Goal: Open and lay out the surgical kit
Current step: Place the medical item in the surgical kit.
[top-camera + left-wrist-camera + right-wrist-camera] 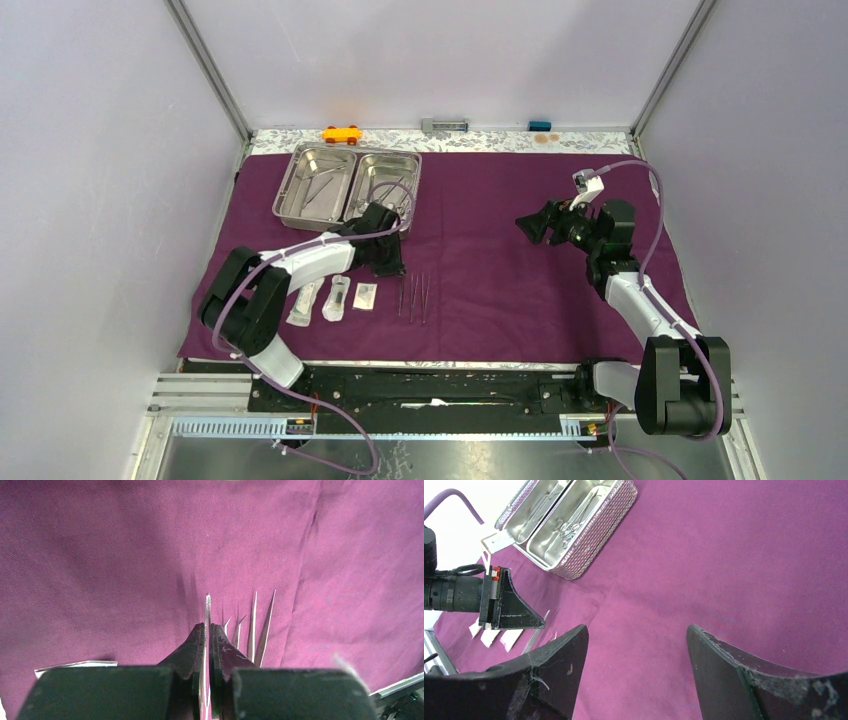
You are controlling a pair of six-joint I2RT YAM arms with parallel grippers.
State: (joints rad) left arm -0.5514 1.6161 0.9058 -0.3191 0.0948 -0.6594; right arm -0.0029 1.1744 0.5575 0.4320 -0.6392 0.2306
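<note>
my left gripper (207, 632) sits low, clamped on thin steel tweezers (208, 605); my right gripper (636, 635) hovers raised near the right edge of the worktop (570, 141), jaws wide apart.

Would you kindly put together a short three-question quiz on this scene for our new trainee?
1. True or false: the left claw is shut on one thin steel tweezers.
2. How many sealed packets lie in a row on the purple cloth by the left arm? A) two B) three C) five
3. Fill the gap: the right claw hangs above the cloth, holding nothing, with its jaws ____.

Key: 1 true; 2 B; 3 open.
</note>
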